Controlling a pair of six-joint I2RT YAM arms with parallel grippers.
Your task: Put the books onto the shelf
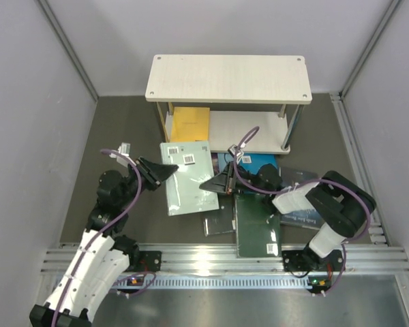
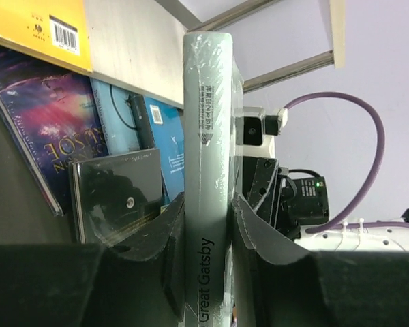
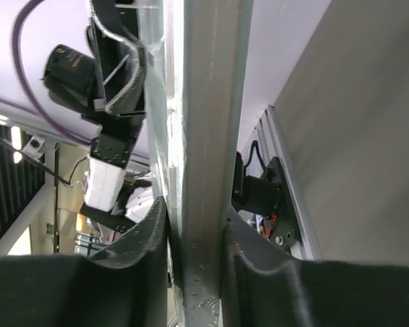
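Note:
A pale green book (image 1: 187,185) with a white barcode label is held between both arms in front of the shelf (image 1: 228,78). My left gripper (image 1: 169,171) is shut on its left edge; in the left wrist view both fingers (image 2: 165,225) press the spine (image 2: 208,102). My right gripper (image 1: 209,184) is shut on the book's opposite edge (image 3: 208,102). A yellow book (image 1: 191,124) lies on the shelf's lower board (image 1: 252,133). On the floor lie a dark green book (image 1: 257,225), a black book (image 1: 218,222), a bright blue book (image 1: 255,162) and a dark starry book (image 1: 305,216).
Grey walls close in the mat on both sides and at the back. An aluminium rail (image 1: 211,255) carrying both arm bases runs along the near edge. The shelf's thin metal posts (image 1: 292,126) stand at its corners. A purple cable (image 1: 242,146) loops above the right wrist.

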